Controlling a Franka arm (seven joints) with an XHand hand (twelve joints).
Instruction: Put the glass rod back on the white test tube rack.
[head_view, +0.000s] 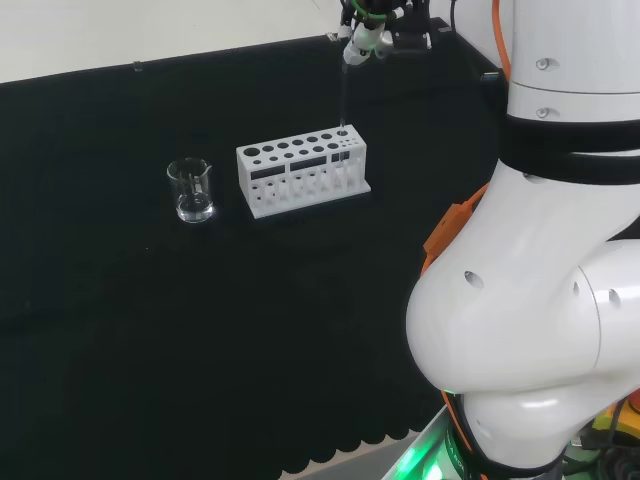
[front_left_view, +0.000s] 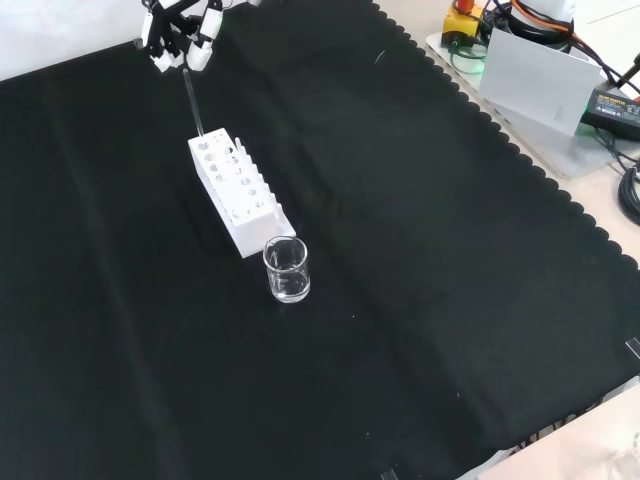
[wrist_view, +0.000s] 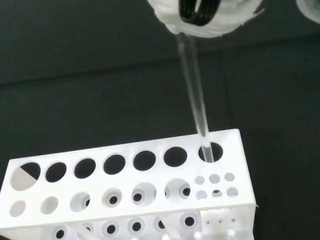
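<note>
bench: black cloth (front_left_view: 420, 300) covers the whole top, scalloped along its edges | surround: pale tabletop (front_left_view: 600, 440) past the cloth at the front view's right and lower corner | clutter: grey box (front_left_view: 535, 80) and dark cables (front_left_view: 630, 190) at the front view's upper right | wall: plain and light (head_view: 150, 30) behind the bench, head view

My clear glass rod (wrist_view: 195, 95) stands near-upright, its tip inside an end hole of the white test tube rack (wrist_view: 125, 192).
</note>
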